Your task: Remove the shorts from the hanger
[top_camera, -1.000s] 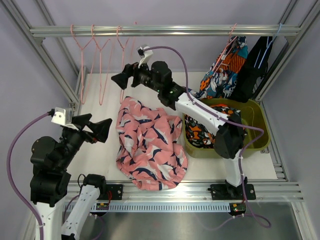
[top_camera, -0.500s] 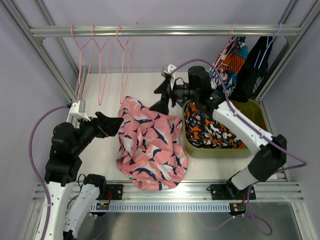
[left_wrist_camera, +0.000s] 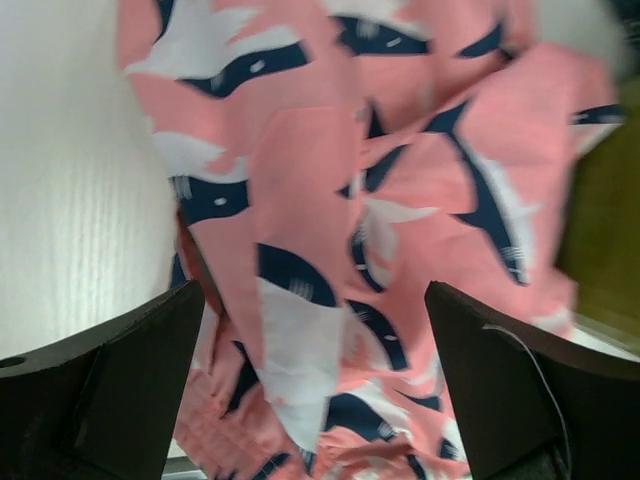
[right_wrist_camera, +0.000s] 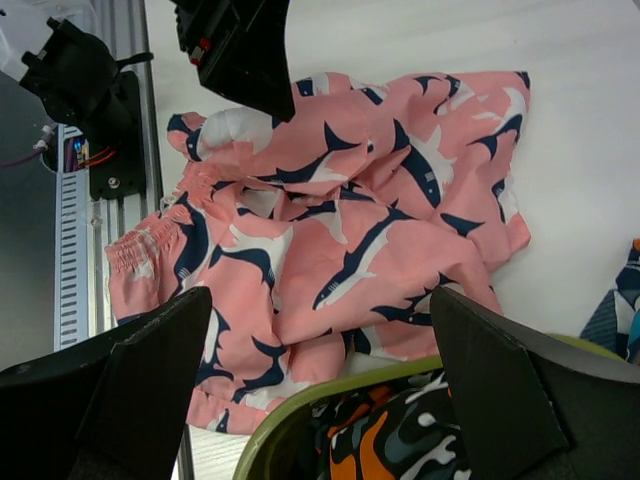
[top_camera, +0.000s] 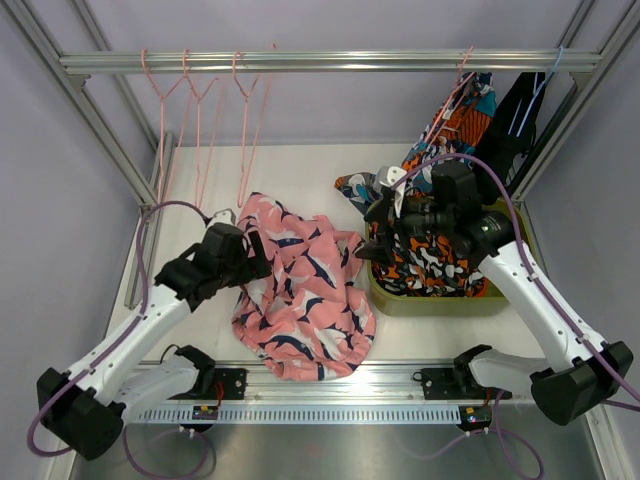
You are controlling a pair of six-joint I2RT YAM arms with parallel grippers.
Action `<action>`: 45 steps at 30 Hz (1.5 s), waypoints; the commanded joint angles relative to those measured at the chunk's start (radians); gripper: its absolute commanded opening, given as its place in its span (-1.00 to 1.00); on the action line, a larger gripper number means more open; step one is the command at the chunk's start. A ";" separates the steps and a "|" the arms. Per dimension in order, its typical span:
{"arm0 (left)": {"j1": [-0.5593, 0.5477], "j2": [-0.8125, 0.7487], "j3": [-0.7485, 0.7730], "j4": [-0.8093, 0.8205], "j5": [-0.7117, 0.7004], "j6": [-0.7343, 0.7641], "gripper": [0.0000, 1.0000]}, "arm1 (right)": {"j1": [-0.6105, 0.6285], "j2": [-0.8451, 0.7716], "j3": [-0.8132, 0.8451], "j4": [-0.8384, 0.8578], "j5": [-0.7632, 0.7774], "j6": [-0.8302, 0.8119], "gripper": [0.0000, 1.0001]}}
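Pink shorts [top_camera: 300,290] with a navy-white shark print lie crumpled on the table, off any hanger. My left gripper [top_camera: 254,256] hovers open over their left edge; in the left wrist view its jaws [left_wrist_camera: 320,395] straddle the pink fabric [left_wrist_camera: 400,200] without closing on it. My right gripper [top_camera: 368,232] is open above the left rim of the bin, with nothing between its fingers [right_wrist_camera: 320,400]. Teal-orange-navy print shorts [top_camera: 462,120] hang on a pink hanger at the back right. Black shorts [top_camera: 515,115] hang beside them.
An olive bin [top_camera: 510,285] at the right holds orange-black-white camouflage shorts [top_camera: 430,262]. Its rim [right_wrist_camera: 300,405] shows in the right wrist view. Empty pink hangers [top_camera: 200,110] hang on the rail [top_camera: 330,62] at the back left. A fold of printed fabric [top_camera: 352,186] lies behind the bin.
My left arm has swung right and down over the pink shorts' left edge. My right arm has pulled back from the hangers to the bin's left rim. Both grippers stayed open.
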 commanded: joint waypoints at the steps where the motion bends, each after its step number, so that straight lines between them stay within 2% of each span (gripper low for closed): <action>1: -0.023 0.045 -0.082 0.070 -0.106 -0.033 0.87 | -0.047 -0.046 -0.028 -0.035 0.031 -0.021 0.99; 4: -0.061 0.134 -0.131 0.155 -0.052 -0.027 0.71 | -0.066 -0.052 -0.024 -0.059 0.032 -0.030 0.99; 5: -0.072 0.152 -0.137 0.170 -0.028 -0.022 0.52 | -0.066 -0.055 -0.021 -0.063 0.031 -0.030 0.99; 8: -0.109 0.185 -0.157 0.245 0.023 0.006 0.30 | -0.067 -0.064 -0.022 -0.073 0.008 -0.033 0.99; 11: -0.123 0.169 -0.160 0.301 0.127 0.056 -0.14 | -0.067 -0.075 -0.013 -0.101 -0.024 -0.053 0.99; 12: -0.123 0.153 -0.156 0.308 0.149 0.072 -0.45 | -0.067 -0.078 -0.004 -0.124 -0.049 -0.066 0.99; 14: -0.123 0.097 -0.133 0.336 0.226 0.122 -0.67 | -0.066 -0.087 0.023 -0.161 -0.102 -0.127 0.99; 15: -0.123 0.024 -0.117 0.341 0.241 0.138 -0.89 | -0.067 -0.086 0.040 -0.217 -0.121 -0.197 0.99; 16: -0.123 -0.010 -0.099 0.341 0.256 0.174 -0.95 | -0.067 -0.089 0.054 -0.243 -0.133 -0.226 0.99; 18: -0.123 -0.105 -0.033 0.342 0.310 0.219 -1.00 | -0.066 -0.096 0.082 -0.262 -0.138 -0.247 0.99; 21: -0.123 -0.159 0.056 0.379 0.429 0.294 -1.00 | -0.067 -0.112 0.100 -0.280 -0.133 -0.363 0.99; 23: -0.123 -0.165 0.106 0.381 0.523 0.331 -1.00 | -0.067 -0.124 0.099 -0.296 -0.174 -0.449 0.99; 24: -0.123 -0.158 0.160 0.375 0.555 0.343 -1.00 | -0.067 -0.127 0.099 -0.331 -0.199 -0.572 0.99; 26: -0.123 -0.122 0.212 0.362 0.651 0.371 -0.99 | -0.066 -0.144 0.076 -0.301 -0.266 -0.641 0.99; 28: -0.123 -0.086 0.281 0.371 0.727 0.377 -0.99 | -0.052 -0.155 0.054 -0.207 -0.290 -0.586 0.99; 29: -0.123 -0.078 0.300 0.385 0.744 0.374 -0.99 | -0.032 -0.150 0.047 -0.129 -0.258 -0.548 0.99; 32: -0.123 -0.044 0.372 0.439 0.758 0.374 -0.95 | 0.106 -0.098 0.082 -0.083 -0.091 -0.458 0.99; 35: -0.123 -0.009 0.430 0.526 0.779 0.374 -0.94 | 0.189 -0.055 0.088 0.046 -0.051 -0.295 0.99; 37: -0.123 0.014 0.455 0.566 0.807 0.356 -0.93 | 0.215 -0.029 0.087 0.110 -0.017 -0.167 0.99; 38: -0.123 0.034 0.478 0.586 0.842 0.345 -0.93 | 0.239 -0.018 0.087 0.156 0.061 -0.141 0.99; 41: -0.123 0.054 0.515 0.689 0.919 0.288 -0.93 | 0.243 0.040 0.120 0.158 0.126 -0.106 0.99; 43: -0.123 0.059 0.525 0.723 0.951 0.256 -0.93 | 0.243 0.069 0.139 0.149 0.088 -0.099 0.99; 45: -0.123 0.056 0.525 0.817 0.966 0.221 -0.90 | 0.246 0.080 0.145 0.181 -0.041 -0.031 0.94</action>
